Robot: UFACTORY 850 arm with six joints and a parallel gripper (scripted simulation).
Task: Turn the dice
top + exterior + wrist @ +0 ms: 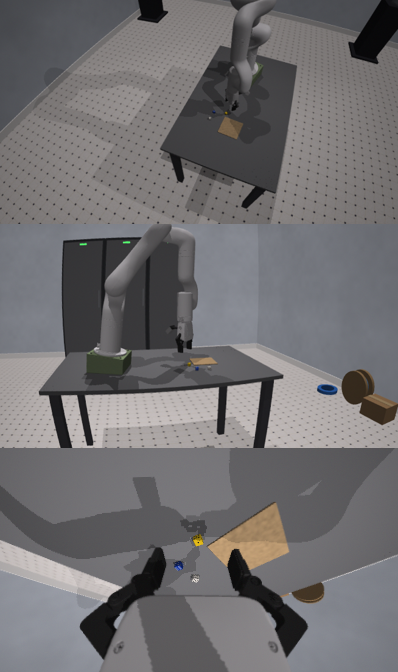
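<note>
Dotted grey floor tiles surround a dark desk (265,158) in the top view. On it lies a tan mat (230,128), flat, bare of dice. Three dice sit on the desk just beyond the mat's far-left side: white die (209,117) farthest left and nearest, blue die (213,111) a little beyond it, yellow die (226,112) close to the mat's far corner. All three are apart from one another and off the mat. The hand (234,106) hangs over the desk just beyond the yellow die.

Exterior view: arm rises from a green base block (91,367) at the desk's left, arches over and points the hand (184,345) straight down, above the desk, touching nothing. The mat (203,361) lies to the right of the hand; yellow die (189,364), blue die (196,368) and white die (209,367) line its near edge. Face values are too small to read.

Wrist view: both black fingers are spread wide with nothing between them. Seen between them on the desk below are the blue die (178,565) and white die (195,578); the yellow die (198,540) sits beyond, beside the corner of the mat (255,538).
</note>
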